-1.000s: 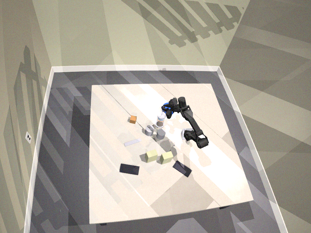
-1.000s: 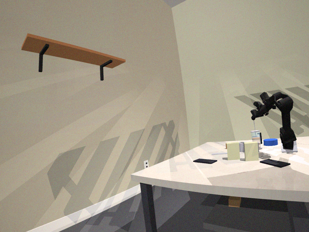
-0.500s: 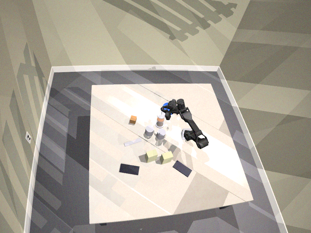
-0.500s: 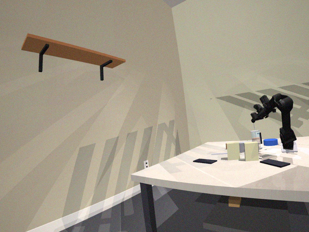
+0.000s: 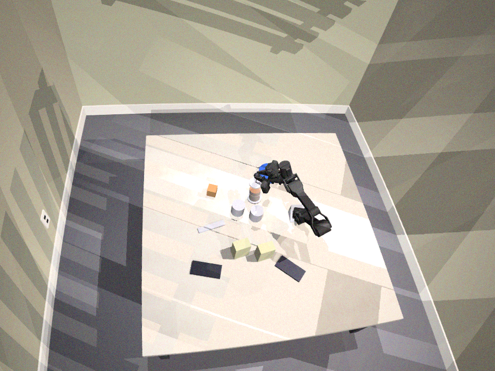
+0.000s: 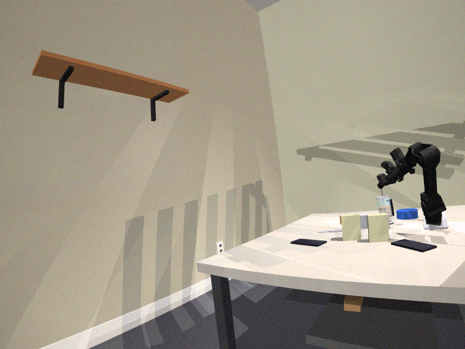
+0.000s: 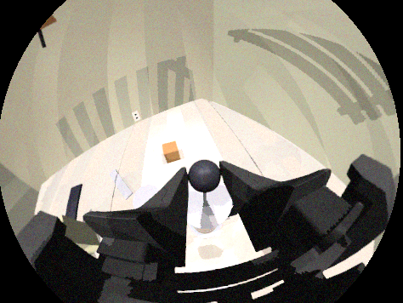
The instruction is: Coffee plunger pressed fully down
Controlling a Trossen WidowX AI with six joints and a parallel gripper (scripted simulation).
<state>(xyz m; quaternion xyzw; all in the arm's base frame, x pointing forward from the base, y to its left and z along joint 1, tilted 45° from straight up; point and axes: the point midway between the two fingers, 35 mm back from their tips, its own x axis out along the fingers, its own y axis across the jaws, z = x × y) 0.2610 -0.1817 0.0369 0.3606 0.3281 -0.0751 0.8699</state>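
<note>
We find no text, label, brand, number or sign that can be read in any of the three views.
</note>
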